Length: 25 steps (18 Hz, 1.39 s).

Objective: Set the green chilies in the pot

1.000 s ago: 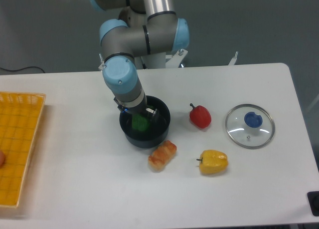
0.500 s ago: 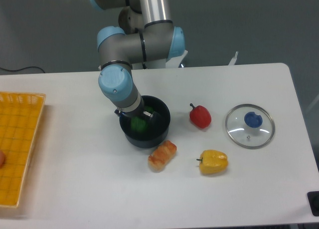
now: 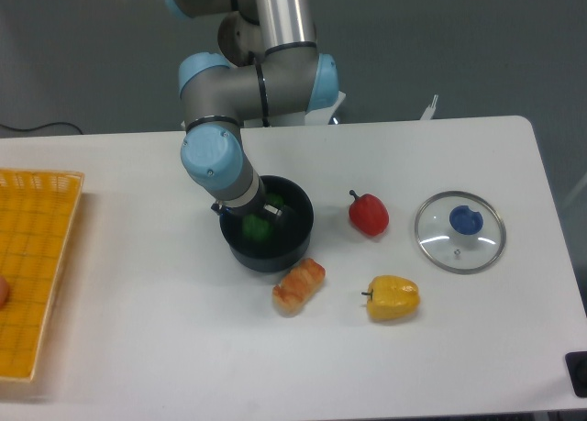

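Note:
The green chilies point(image 3: 256, 227), one glossy green pepper, lie inside the dark round pot point(image 3: 299, 230) at the middle of the table. My gripper point(image 3: 262, 211) hangs just above the pot's left half, right over the pepper. Its fingers stand apart and do not hold the pepper. The wrist hides the pot's left rim and its handle.
A red pepper point(image 3: 369, 214) lies right of the pot, a yellow pepper point(image 3: 393, 297) in front of that, and an orange-brown toy food point(image 3: 299, 286) just below the pot. A glass lid with a blue knob point(image 3: 459, 230) rests far right. A yellow basket point(image 3: 32, 274) sits at the left edge.
The gripper has moved down toward the pot and shifted a little left. The green pepper stayed on the pot's floor.

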{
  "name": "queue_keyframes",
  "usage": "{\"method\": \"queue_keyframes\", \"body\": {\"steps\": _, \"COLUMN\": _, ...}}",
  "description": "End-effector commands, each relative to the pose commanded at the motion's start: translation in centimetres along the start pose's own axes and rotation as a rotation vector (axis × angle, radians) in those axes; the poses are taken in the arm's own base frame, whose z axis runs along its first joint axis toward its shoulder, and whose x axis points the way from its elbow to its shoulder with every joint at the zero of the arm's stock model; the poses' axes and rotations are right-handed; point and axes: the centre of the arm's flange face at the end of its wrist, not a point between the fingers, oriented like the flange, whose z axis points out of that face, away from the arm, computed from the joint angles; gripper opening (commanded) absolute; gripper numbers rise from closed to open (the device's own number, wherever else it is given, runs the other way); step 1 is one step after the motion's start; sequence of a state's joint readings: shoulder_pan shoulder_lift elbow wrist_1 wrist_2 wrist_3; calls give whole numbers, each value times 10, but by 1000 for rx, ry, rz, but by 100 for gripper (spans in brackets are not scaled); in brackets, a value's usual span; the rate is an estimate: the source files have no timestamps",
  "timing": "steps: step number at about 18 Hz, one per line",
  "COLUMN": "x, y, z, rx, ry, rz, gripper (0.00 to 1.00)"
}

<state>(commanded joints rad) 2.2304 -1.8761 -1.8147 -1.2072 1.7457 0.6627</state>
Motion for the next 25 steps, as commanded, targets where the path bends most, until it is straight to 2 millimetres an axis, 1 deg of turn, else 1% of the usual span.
{"method": "queue_keyframes", "body": {"steps": 5, "x": 1, "y": -1, "z": 1, "rx": 0, "ry": 0, "rz": -2, "gripper": 61}}
{"method": "queue_keyframes", "body": {"steps": 7, "x": 1, "y": -1, "z": 3, "rx": -4, "ry": 1, "rz": -2, "gripper": 65}}
{"method": "queue_keyframes", "body": {"steps": 13, "x": 4, "y": -4, "z": 5, "rx": -17, "ry": -8, "rz": 5, "gripper": 66}}
{"method": "queue_keyframes", "body": {"steps": 14, "x": 3, "y": -4, "z": 4, "rx": -16, "ry": -9, "rz": 4, "gripper": 69}}
{"method": "queue_keyframes", "body": {"steps": 15, "x": 3, "y": -4, "z": 4, "rx": -16, "ry": -9, "rz": 4, "gripper": 74}}
{"method": "queue_keyframes", "body": {"steps": 17, "x": 2, "y": -5, "z": 3, "rx": -15, "ry": -10, "rz": 4, "gripper": 99}}
{"method": "queue_keyframes", "body": {"steps": 22, "x": -1, "y": -6, "z": -4, "rx": -6, "ry": -15, "rz": -1, "gripper": 100}}
{"method": "queue_keyframes", "body": {"steps": 25, "x": -13, "y": -10, "z": -25, "rx": 37, "ry": -34, "rz": -18, "gripper": 100}}
